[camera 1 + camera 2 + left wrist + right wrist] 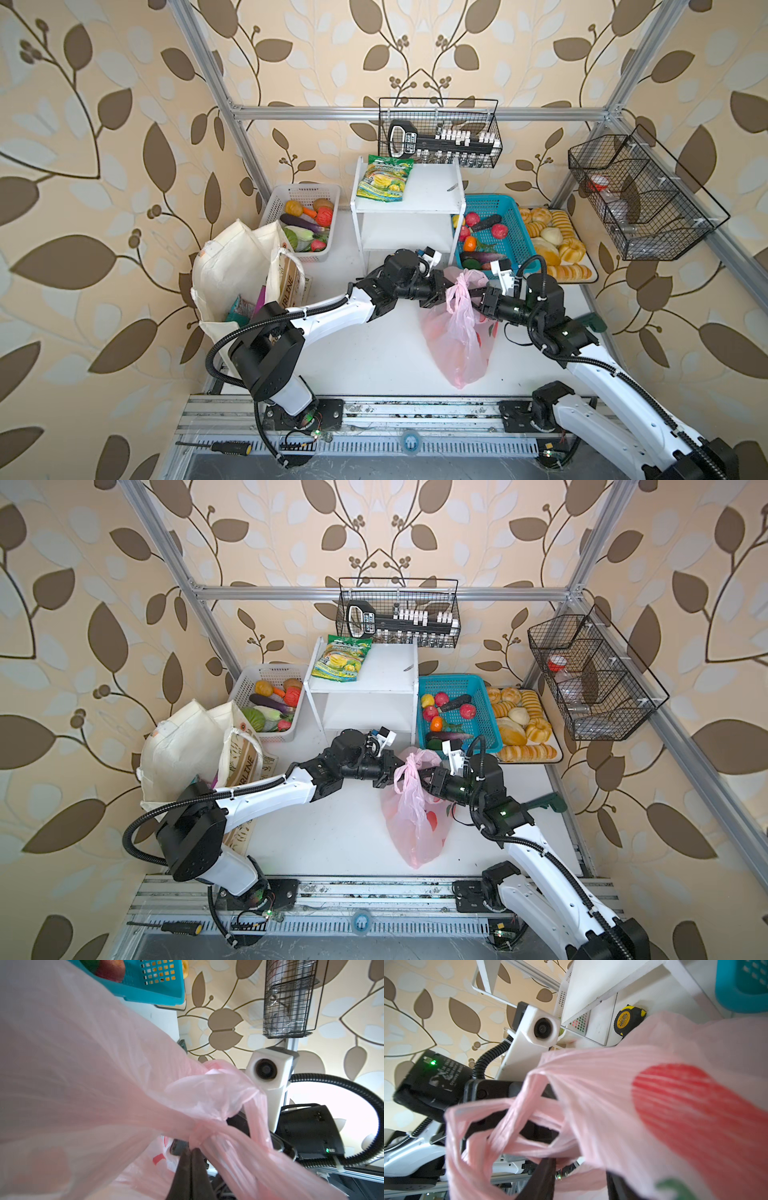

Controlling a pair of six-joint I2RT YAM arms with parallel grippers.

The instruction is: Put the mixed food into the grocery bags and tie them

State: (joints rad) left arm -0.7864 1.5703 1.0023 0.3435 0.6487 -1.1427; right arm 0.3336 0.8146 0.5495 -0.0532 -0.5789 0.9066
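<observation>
The thin pink plastic bag point(461, 336) point(415, 825) lies mid-table, its red fruit print point(685, 1109) close to the right wrist camera. Its loop handles are twisted into a knot point(197, 1134). My left gripper point(444, 291) point(392, 771) point(192, 1150) is shut, its tips pinching the plastic at that knot. Facing it, my right gripper point(478, 297) point(424, 777) point(579, 1180) stands open with a handle loop draped between its fingers. The cream canvas tote point(232, 270) point(183, 746) stands at the left, with a teal packet point(237, 313) and a purple packet point(261, 299) showing inside.
A white basket point(305, 193) of toy vegetables, a white shelf point(432, 199) with a green-and-yellow packet point(384, 178), a teal basket point(492, 203) of toy fruit and bread rolls point(548, 237) line the back. Wire baskets point(440, 133) point(640, 195) hang above. A tape measure point(626, 1020) sits under the shelf.
</observation>
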